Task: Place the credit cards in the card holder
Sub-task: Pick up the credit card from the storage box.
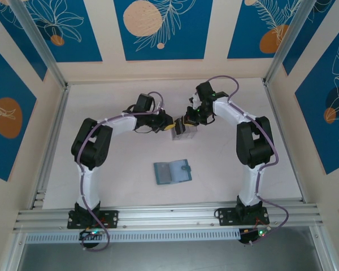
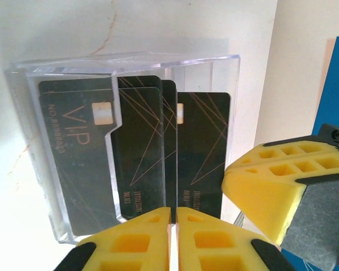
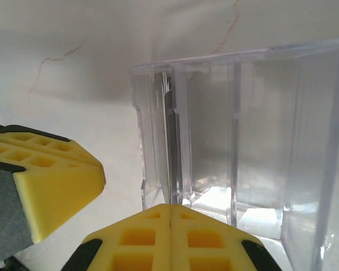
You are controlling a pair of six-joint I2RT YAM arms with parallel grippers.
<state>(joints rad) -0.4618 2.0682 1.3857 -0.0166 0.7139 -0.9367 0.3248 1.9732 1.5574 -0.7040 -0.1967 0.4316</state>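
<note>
Credit cards, dark with thin line patterns and one marked VIP, sit side by side in the slots of a clear plastic box. My left gripper is right at the box's near edge. Its fingers are slightly apart, with nothing I can make out between them. My right gripper is at another side of the box, fingers pressed together. From above, the teal card holder lies open and flat on the table, well apart from the box and nearer my bases.
</note>
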